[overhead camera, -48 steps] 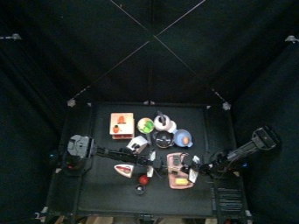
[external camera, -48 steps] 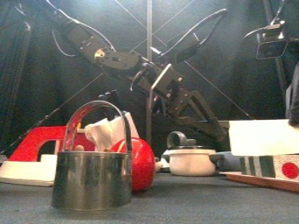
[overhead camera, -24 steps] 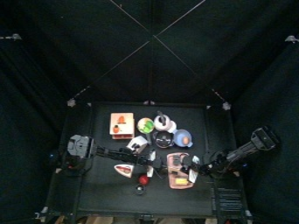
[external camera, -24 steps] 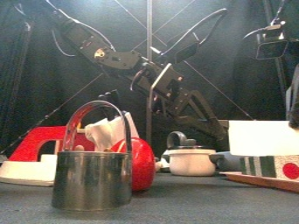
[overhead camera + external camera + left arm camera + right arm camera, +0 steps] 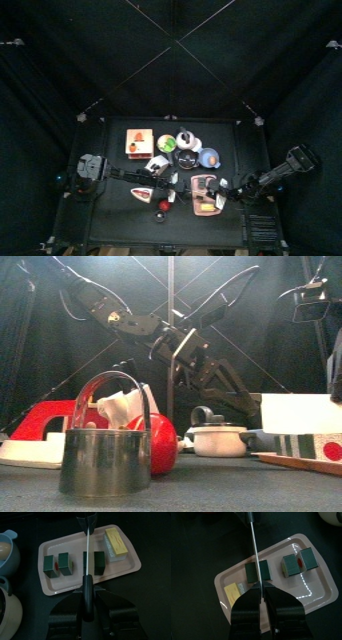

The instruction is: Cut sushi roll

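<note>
Cut: two pieces (image 5: 57,565) lying free, tray (image 5: 67,587) 12 o'clock side.
Left: sushi roll (image 5: 94,563) under knife (image 5: 85,562).
Jaws: left gripper (image 5: 85,601) clamps knife handle; right gripper (image 5: 262,592) clasps blade tip.

Left gripper (image 5: 85,607) and right gripper (image 5: 262,594) both clamped on one knife, reaching inward.

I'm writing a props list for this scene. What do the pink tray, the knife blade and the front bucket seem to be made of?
Pink tray: probably plastic, glossy, uniform colour, rounded moulded rim. Knife blade: looks like thin metal, a pale glinting line; left gripper holds its dark handle. Bucket: likely brushed steel, grey sheen with streaky reflections.
</note>
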`<state>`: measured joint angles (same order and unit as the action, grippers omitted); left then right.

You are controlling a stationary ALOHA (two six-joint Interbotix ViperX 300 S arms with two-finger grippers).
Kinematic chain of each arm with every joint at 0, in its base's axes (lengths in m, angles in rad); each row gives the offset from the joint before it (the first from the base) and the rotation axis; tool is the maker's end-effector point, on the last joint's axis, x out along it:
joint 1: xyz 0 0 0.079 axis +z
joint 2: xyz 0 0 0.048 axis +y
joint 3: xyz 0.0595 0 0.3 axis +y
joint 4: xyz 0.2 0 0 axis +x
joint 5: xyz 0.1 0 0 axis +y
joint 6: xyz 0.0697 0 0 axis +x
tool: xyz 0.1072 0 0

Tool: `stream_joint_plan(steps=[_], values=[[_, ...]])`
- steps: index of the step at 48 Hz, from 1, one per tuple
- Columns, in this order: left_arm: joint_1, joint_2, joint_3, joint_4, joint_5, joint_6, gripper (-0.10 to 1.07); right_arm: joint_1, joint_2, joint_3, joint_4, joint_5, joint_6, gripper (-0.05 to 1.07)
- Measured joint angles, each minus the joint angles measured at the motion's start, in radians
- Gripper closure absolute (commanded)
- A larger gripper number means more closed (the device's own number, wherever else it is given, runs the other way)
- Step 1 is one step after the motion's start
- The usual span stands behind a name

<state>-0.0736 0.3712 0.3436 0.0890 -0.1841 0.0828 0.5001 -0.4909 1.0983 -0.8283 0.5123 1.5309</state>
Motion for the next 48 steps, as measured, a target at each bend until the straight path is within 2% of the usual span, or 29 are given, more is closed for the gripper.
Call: stream_joint_plan(steps=[31,48], values=[[-0.011,0.005,0.002,0.106,0.0,0.0,0.38,0.009,0.012,-0.003,-0.044,0.002,0.0,0.63],[-0.015,0.014,0.0,0.112,0.006,0.0,0.38,0.011,0.038,-0.003,-0.041,0.0,0.0,0.63]])
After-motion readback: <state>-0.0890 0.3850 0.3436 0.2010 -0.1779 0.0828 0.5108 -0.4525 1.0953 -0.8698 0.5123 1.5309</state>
